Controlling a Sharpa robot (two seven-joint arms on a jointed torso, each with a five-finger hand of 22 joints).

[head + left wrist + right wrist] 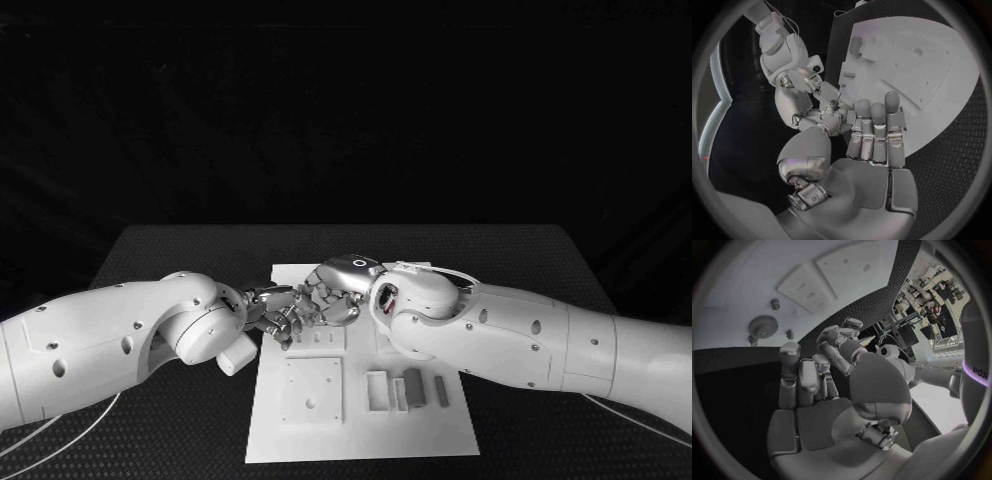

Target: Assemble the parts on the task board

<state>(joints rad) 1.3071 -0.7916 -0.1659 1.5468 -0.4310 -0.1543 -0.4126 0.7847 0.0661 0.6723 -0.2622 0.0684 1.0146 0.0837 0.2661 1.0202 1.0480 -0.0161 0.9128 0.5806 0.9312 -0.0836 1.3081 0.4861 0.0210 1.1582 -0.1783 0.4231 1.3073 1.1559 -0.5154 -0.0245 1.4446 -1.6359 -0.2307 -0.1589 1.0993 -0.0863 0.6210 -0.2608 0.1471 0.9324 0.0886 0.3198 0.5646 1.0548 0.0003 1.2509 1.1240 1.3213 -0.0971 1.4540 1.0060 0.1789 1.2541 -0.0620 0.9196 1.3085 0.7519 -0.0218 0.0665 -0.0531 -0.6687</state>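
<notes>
The white task board (361, 430) lies in the middle of the table. Above its far left part my left hand (281, 310) and right hand (339, 300) meet, fingertips touching. In the left wrist view the left hand (873, 135) has its fingers nearly straight, and the right hand (811, 85) reaches in to its thumb side. In the right wrist view the right hand (811, 385) meets the left hand's fingers (839, 337). Whether a part sits between them is hidden. Grey bar parts (378, 390) (414, 387) lie on the board's near right. A gear (764, 326) and small pegs (775, 303) stand on the board (748, 285).
A square plate (313, 390) and a smaller slotted plate (320, 340) sit on the board's left half. Black table (548, 260) surrounds the board, with free room far and to the right. Both forearms come in from the left and right.
</notes>
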